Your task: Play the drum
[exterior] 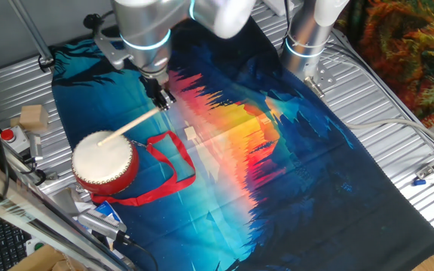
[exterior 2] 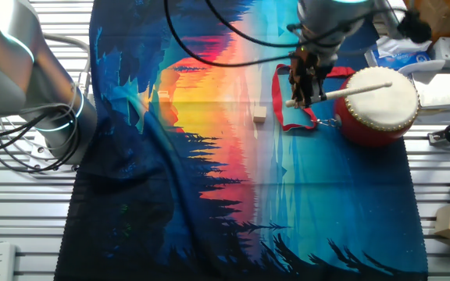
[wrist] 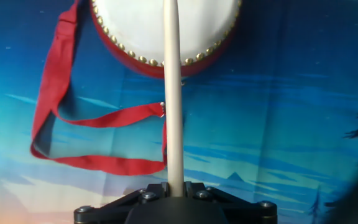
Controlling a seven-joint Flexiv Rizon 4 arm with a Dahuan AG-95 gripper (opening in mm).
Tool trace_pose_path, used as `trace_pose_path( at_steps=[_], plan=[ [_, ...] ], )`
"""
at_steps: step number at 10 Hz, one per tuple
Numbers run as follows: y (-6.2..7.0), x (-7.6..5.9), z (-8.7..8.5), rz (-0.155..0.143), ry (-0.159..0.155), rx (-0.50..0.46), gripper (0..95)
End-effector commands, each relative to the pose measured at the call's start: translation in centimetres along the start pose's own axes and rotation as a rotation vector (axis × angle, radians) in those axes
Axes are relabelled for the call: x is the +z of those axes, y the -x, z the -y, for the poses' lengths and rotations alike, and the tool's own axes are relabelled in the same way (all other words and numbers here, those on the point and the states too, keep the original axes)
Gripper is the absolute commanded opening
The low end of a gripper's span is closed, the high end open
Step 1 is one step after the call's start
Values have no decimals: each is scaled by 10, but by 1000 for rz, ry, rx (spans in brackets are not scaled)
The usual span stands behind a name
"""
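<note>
The drum (exterior: 104,159) has a cream-white head and a red body, with a red ribbon strap (exterior: 173,162) lying beside it on the cloth. It also shows in the other fixed view (exterior 2: 377,100) and at the top of the hand view (wrist: 138,28). My gripper (exterior: 161,99) is shut on a thin pale wooden stick (exterior: 130,124). The stick's far end reaches over the drum head (exterior 2: 369,87); I cannot tell whether it touches the skin. In the hand view the stick (wrist: 173,93) runs straight up from the jaws over the drum's rim.
A colourful sunset-print cloth (exterior: 277,173) covers the table. A small pale block (exterior 2: 259,114) lies on it near the strap. A wooden block (exterior: 32,115) and a red button box (exterior: 7,136) sit beside the drum. A second arm's base (exterior 2: 53,117) stands at the cloth's edge.
</note>
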State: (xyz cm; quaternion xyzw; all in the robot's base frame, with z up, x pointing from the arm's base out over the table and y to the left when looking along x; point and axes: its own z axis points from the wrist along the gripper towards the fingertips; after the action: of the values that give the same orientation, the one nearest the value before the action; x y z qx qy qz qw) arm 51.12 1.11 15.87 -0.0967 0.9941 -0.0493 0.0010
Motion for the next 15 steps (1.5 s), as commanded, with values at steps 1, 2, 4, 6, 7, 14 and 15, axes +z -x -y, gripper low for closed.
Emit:
trace_pose_path(
  at_steps=[1, 2, 4, 6, 7, 14, 15],
  plan=[
    [0, 0, 0, 13, 46, -43, 0],
    [0, 2, -8, 12, 48, -21, 0],
    [4, 3, -40, 17, 42, 17, 0],
    [11, 0, -65, 5, 51, 3, 0],
    [16, 1, -78, -1, 58, -16, 0],
    [24, 25, -142, -28, 109, 103, 0],
    [21, 34, -143, -27, 117, 126, 0]
  ],
)
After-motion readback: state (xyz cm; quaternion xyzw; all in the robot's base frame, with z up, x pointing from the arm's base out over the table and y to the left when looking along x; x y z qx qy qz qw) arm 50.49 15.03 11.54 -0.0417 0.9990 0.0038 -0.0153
